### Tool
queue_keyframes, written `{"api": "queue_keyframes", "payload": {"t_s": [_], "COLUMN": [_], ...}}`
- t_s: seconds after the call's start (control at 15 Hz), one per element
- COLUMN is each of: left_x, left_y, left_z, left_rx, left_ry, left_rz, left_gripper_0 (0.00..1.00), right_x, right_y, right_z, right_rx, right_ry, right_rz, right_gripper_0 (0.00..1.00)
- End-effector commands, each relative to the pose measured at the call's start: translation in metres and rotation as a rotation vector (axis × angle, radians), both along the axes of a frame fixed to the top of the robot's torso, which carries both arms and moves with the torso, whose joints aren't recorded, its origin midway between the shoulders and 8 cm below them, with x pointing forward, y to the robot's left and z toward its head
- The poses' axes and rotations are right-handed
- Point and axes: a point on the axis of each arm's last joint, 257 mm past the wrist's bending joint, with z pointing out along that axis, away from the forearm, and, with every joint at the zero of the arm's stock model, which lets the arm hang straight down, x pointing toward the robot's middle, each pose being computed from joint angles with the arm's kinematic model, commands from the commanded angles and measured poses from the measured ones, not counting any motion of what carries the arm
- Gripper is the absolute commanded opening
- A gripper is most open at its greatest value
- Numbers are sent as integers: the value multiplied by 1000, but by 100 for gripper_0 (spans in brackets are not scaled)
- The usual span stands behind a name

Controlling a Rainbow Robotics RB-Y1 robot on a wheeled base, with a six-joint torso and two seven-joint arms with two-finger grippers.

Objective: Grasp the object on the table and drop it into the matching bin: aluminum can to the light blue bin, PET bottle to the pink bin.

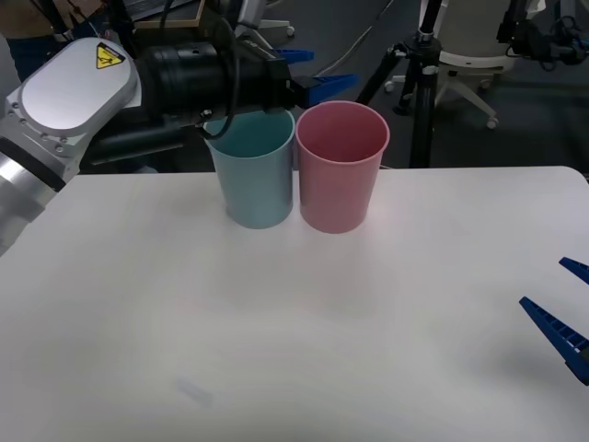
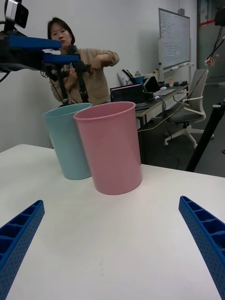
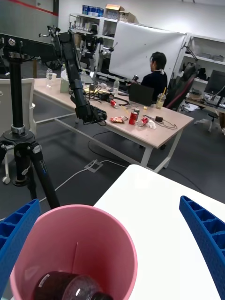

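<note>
Blue ribbed right hand (image 1: 566, 313) low at right edge of front view, fingers spread, grasping nothing, over white smooth bench (image 1: 276, 350). Left hand (image 1: 317, 74) upper centre, released, above smooth pink plastic tapered bin (image 1: 340, 170). Small clear plastic bottle (image 3: 70, 288) lying inside it. Light blue plastic tapered bin (image 1: 255, 175) touching pink bin's left side.

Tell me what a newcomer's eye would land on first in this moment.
Two buckets stand side by side at the table's far edge: the light blue bin and, to its right, the pink bin. The left claw hangs open above them, and the PET bottle lies inside the pink bin. The right claw waits open low at the table's right edge.
</note>
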Motion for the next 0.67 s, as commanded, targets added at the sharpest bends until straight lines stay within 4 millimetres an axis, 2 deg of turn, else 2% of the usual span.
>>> {"api": "queue_keyframes", "payload": {"t_s": [0.07,0.67], "left_x": [-9,-66], "left_y": [26,106], "left_z": [1,-1], "left_rx": [5,-36], "left_ry": [-20,-45], "left_rz": [-11,21], "left_gripper_0": [100,100], "right_x": [0,0], "right_y": [0,0], "right_z": [0,0], "right_rx": [0,0], "right_ry": [0,0], "right_rz": [0,0], "right_gripper_0": [100,100]}}
